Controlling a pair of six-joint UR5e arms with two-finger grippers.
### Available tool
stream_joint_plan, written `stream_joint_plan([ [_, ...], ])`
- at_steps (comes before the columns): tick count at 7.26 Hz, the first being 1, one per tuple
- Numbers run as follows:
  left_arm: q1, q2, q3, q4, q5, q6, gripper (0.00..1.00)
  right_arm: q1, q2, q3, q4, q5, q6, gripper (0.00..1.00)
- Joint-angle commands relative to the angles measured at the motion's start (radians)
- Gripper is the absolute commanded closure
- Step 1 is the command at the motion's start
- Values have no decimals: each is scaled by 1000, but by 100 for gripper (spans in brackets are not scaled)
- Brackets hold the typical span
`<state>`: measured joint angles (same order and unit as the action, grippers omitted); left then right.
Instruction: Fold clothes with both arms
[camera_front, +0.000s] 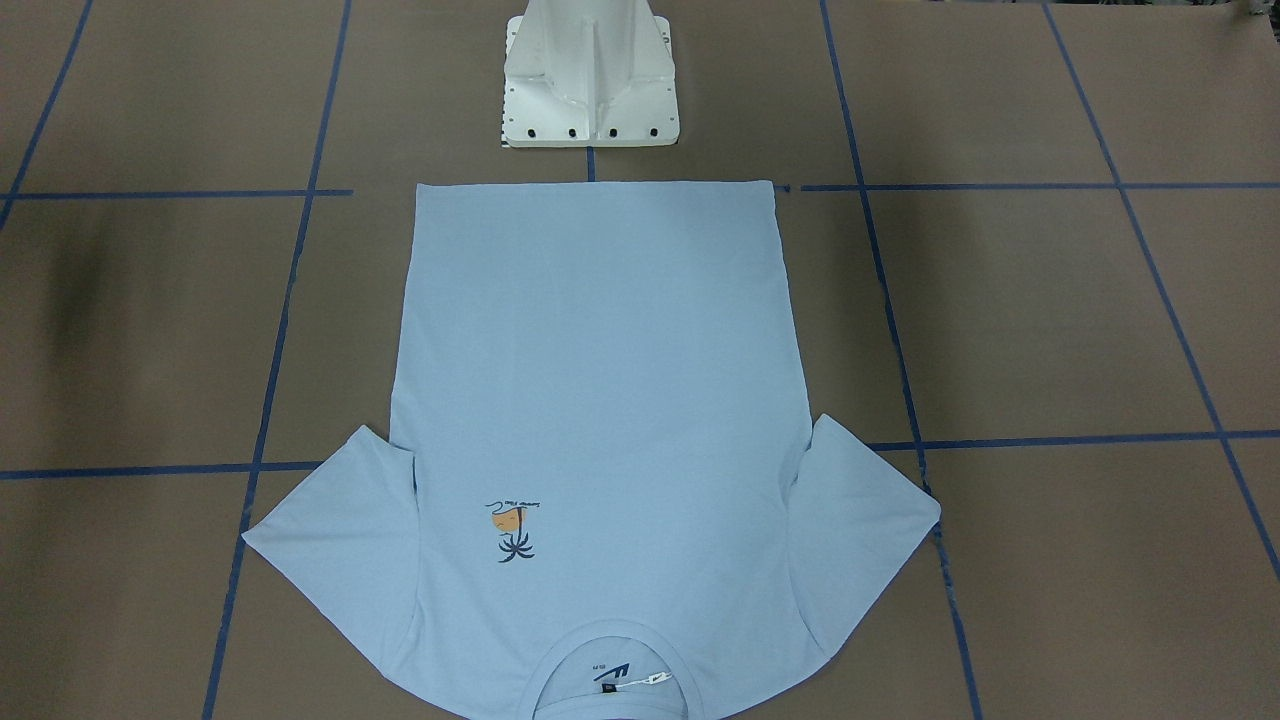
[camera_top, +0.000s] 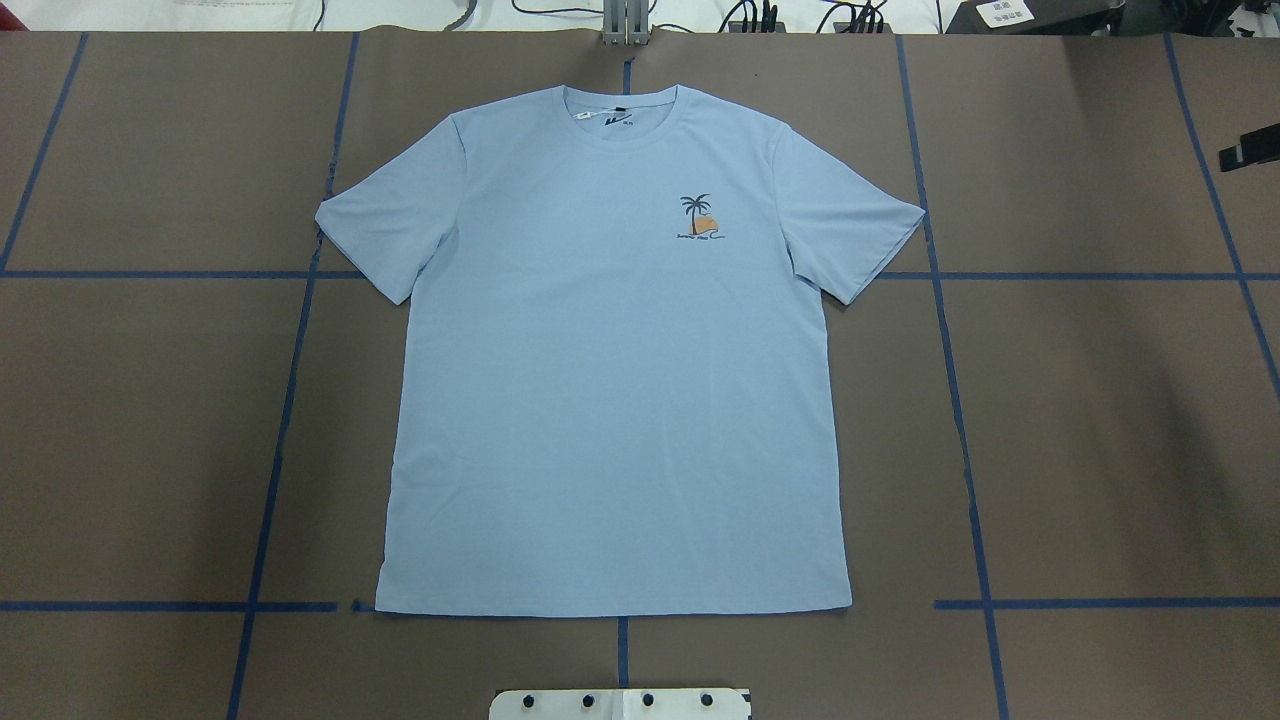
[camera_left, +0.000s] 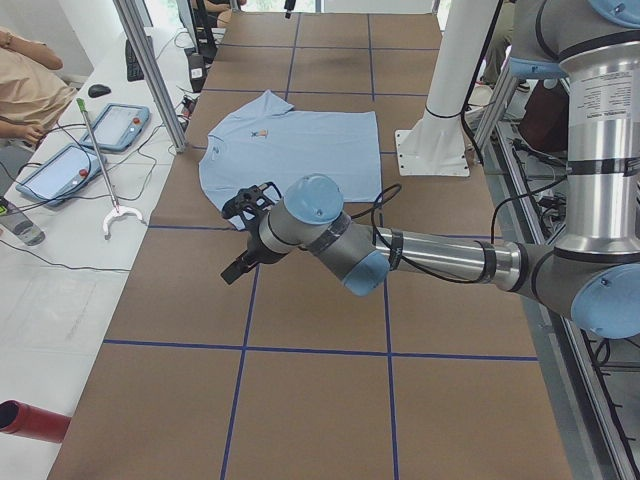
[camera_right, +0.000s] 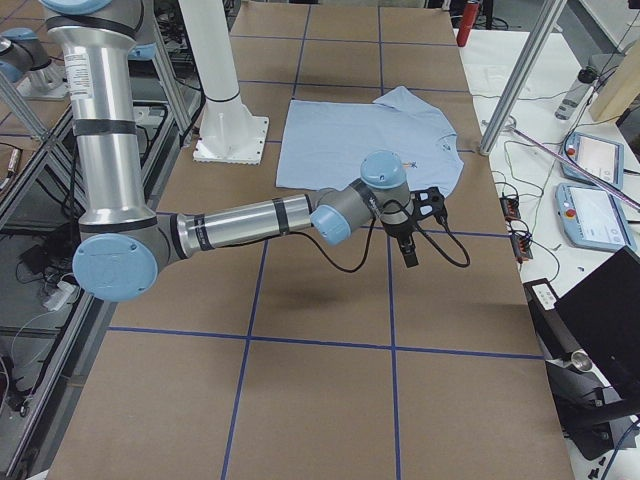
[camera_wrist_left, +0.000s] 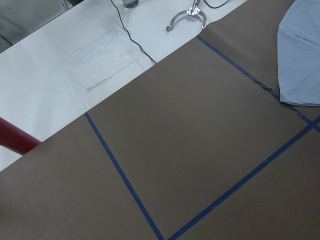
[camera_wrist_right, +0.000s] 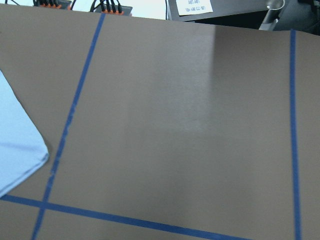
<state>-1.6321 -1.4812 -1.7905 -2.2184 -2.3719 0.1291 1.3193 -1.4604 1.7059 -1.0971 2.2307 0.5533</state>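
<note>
The light blue T-shirt (camera_top: 615, 400) lies flat and spread out on the brown table, print side up, with its collar (camera_top: 620, 105) at the far edge and its hem near the pedestal. It also shows in the front-facing view (camera_front: 600, 380). My left gripper (camera_left: 245, 240) hovers above the table beside the shirt's left sleeve, apart from the cloth. My right gripper (camera_right: 410, 235) hovers beside the other sleeve (camera_wrist_right: 15, 145), also apart from it. I cannot tell whether either gripper is open or shut. The wrist views show no fingers.
The white pedestal base (camera_front: 590, 80) stands at the shirt's hem. Blue tape lines (camera_top: 960, 420) cross the table. A white side bench holds teach pendants (camera_left: 60, 170), a grabber tool (camera_left: 110, 210) and a red cylinder (camera_left: 30, 420). An operator (camera_left: 30, 90) sits there.
</note>
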Motion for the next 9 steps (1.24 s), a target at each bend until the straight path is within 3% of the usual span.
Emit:
stream_joint_plan([
  [1, 0, 1, -3, -3, -1, -2, 0, -141, 125, -91, 135, -70, 326, 1],
  [3, 0, 1, -7, -3, -1, -2, 0, -299, 292, -284, 233, -312, 488, 8],
  [4, 0, 1, -7, -4, -1, -3, 0, -340, 316, -374, 309, -359, 496, 12],
  [5, 0, 1, -9, -3, -1, -2, 0, -374, 318, -449, 386, -399, 499, 22],
  [9, 0, 1, -9, -3, -1, -3, 0, -457, 305, -460, 401, -470, 505, 32],
])
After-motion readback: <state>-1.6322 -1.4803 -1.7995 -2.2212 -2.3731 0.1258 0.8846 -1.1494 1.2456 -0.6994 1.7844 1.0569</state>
